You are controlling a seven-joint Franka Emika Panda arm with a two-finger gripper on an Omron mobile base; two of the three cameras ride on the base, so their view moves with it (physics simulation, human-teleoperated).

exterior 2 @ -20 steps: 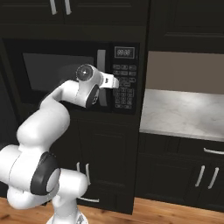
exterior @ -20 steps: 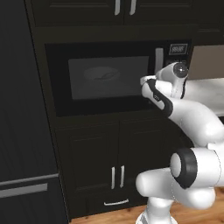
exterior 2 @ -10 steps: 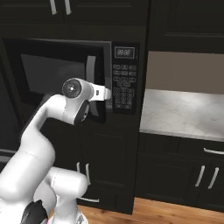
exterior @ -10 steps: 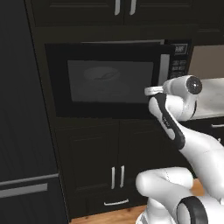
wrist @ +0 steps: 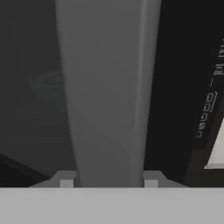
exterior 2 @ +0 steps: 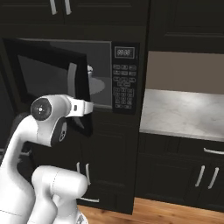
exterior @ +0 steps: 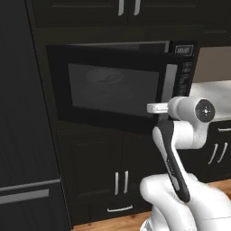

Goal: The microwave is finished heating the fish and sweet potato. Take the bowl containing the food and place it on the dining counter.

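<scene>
Early in task. I have microwave (exterior 2: 74, 83) door part-open, swung out on its left hinge. Gripper (wrist: 108, 181) pinching silver door handle (wrist: 105, 87), one fingertip each side. Bowl (exterior 2: 90, 70) sits inside cavity, white sliver visible past door edge; faint outline through glass in hand view. Left to do, I judge: open door wider, let go, reach in, lift bowl, drive to dining counter. Gap at door edge narrow; button panel (exterior 2: 123, 84) bounds right side. Grey worktop (exterior 2: 183, 113) right of microwave.

One microwave (exterior: 117, 90); one bowl (exterior 2: 90, 70) inside; one side counter (exterior 2: 183, 113); one claw (wrist: 108, 181).
</scene>
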